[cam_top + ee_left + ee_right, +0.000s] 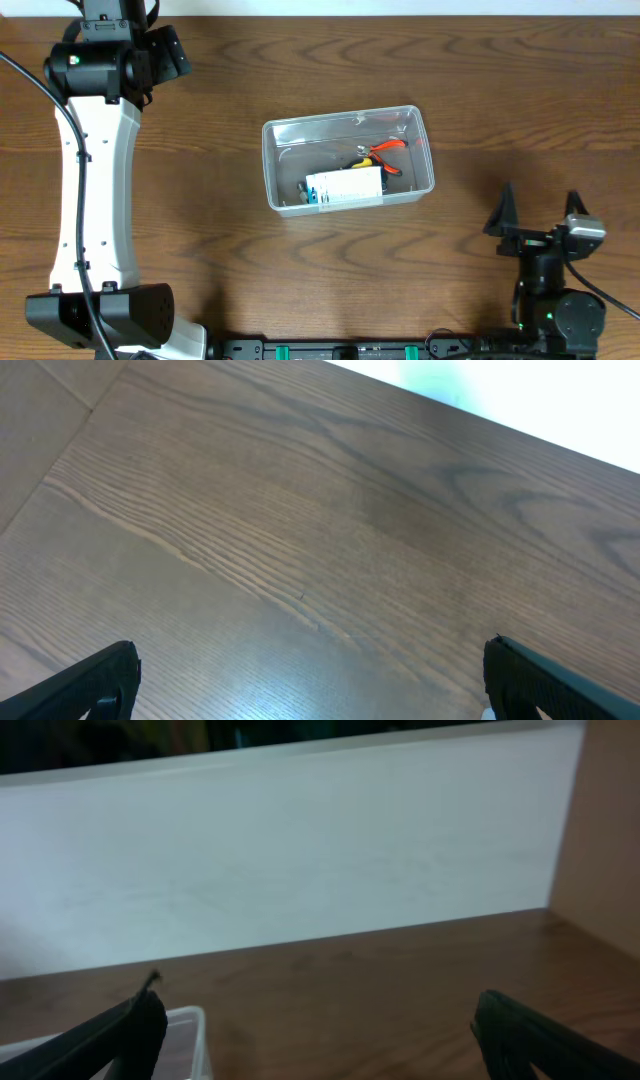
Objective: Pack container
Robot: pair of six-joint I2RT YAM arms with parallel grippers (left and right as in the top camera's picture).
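Note:
The clear plastic container stands in the middle of the table. Inside it lie a white-and-blue cardboard box and red-handled pliers, with a small black and yellow item between them. My right gripper is open and empty, near the front right of the table, well to the right of the container. In the right wrist view its fingers are spread wide, with a corner of the container at the lower left. My left gripper is open and empty over bare wood.
The left arm runs up the left side of the table, with its wrist at the far left corner. A pale wall stands beyond the far table edge in the right wrist view. Dark wood surrounds the container.

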